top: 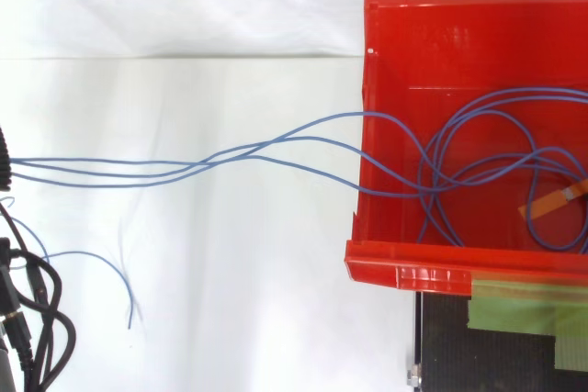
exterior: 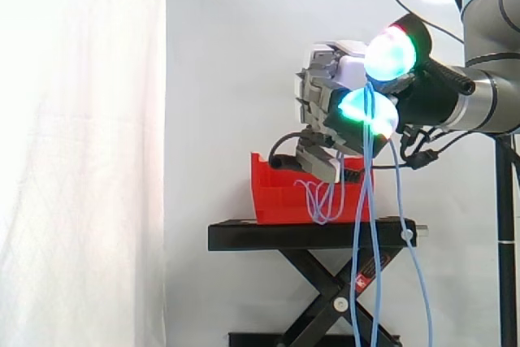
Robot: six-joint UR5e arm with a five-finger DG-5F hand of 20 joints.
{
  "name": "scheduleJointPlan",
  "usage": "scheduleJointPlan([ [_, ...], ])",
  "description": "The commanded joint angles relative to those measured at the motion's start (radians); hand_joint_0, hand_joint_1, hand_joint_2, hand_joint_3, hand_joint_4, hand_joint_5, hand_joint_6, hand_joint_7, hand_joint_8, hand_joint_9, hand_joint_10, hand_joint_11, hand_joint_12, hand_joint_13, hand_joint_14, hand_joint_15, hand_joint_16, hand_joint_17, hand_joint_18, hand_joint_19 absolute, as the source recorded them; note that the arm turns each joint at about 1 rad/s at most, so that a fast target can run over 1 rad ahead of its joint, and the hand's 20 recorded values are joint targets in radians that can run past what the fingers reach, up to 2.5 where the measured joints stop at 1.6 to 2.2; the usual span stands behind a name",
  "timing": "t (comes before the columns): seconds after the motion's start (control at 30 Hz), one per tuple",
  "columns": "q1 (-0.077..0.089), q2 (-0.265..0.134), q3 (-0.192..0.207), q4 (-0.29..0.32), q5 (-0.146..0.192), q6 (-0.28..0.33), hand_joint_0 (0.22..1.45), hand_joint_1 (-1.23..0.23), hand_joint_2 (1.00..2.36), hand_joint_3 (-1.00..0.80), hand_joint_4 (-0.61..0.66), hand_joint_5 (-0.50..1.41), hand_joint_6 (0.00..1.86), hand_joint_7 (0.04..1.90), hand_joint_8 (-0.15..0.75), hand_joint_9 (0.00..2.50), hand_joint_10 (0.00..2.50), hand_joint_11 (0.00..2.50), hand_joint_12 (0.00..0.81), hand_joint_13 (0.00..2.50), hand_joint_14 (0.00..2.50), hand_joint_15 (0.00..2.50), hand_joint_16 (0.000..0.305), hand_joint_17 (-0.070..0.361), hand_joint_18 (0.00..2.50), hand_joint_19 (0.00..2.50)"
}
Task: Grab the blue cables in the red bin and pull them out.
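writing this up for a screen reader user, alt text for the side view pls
The robot's hand holds blue cables well clear of a red bin on a black scissor stand. The cables hang from its glowing fingertips down past the stand, and a few loops droop over the bin's near wall.

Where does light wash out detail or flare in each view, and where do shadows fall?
Side view: the curtain at left is blown out to plain white, and the hand's glowing pads flare cyan. Top view: the white surface beside the red bin is washed bright; the blue cables cast almost no shadow.
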Motion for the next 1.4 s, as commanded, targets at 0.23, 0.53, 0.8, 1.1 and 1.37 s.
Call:
scheduleJointPlan([
  [0.23, 0.000, 0.000, 0.000, 0.000, 0.000, 0.000, 0.61, -0.57, 1.00, -1.00, 0.09, 0.96, 0.18, 0.82, 0.293, 1.32, 0.02, 1.47, 0.382, 1.36, 0.67, 1.46, 0.065, 0.147, 1.00, 0.86],
  [0.53, 0.000, 0.000, 0.000, 0.000, 0.000, 0.000, 0.63, -0.62, 1.00, -1.00, 0.08, 1.07, 0.06, 0.91, 0.276, 1.37, 0.02, 1.51, 0.367, 1.39, 0.57, 1.51, 0.064, 0.143, 1.00, 0.86],
  [0.8, 0.000, 0.000, 0.000, 0.000, 0.000, 0.000, 0.66, -0.69, 1.00, -1.00, 0.07, 1.11, 0.02, 0.95, 0.257, 1.38, 0.02, 1.53, 0.357, 1.41, 0.51, 1.56, 0.060, 0.135, 0.98, 0.87],
  [1.1, 0.000, 0.000, 0.000, 0.000, 0.000, 0.000, 0.78, -0.83, 1.00, -1.00, 0.05, 1.11, 0.00, 0.99, 0.214, 1.37, 0.02, 1.56, 0.315, 1.40, 0.38, 1.68, 0.053, 0.118, 0.92, 0.90],
  [1.37, 0.000, 0.000, 0.000, 0.000, 0.000, 0.000, 0.84, -0.89, 1.00, -1.00, 0.05, 1.08, 0.00, 0.98, 0.213, 1.36, 0.02, 1.56, 0.302, 1.40, 0.31, 1.73, 0.051, 0.114, 0.90, 0.91],
])
